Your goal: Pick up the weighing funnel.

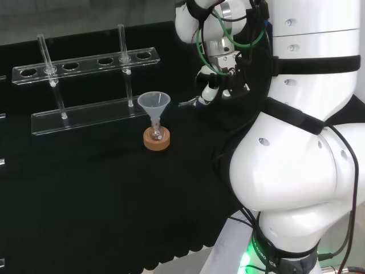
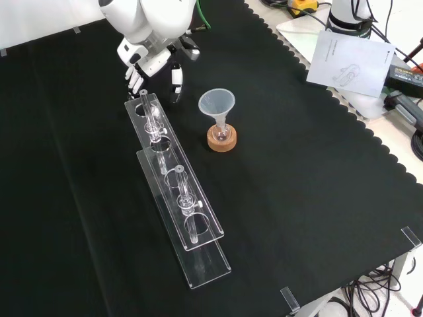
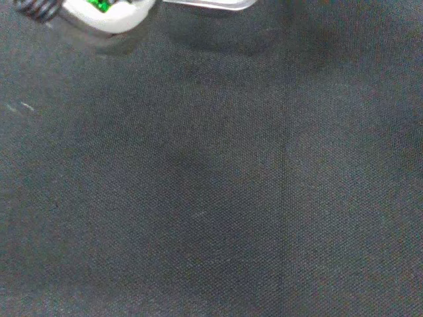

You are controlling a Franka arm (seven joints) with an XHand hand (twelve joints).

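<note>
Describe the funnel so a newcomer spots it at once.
In the front view, find the long clear rack on the black cloth; just right of its far end stands the funnel, mouth up, stem in a small flask on a cork ring. Unlike the rack's thin straight tubes, it is a wide cone.

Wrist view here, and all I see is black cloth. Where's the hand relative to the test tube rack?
Observer: In the front view, the hand hangs low just past the far end of the test tube rack.
Operator: What stands nearby?
Observer: The funnel stands upright in its flask on a cork ring. In the front view it is right of the hand and apart from it.
Operator: Anything at the hand?
Observer: The head view shows a small clear piece, probably the weighing funnel, by the hand on the funnel's side. I cannot tell whether it is held or lying.
</note>
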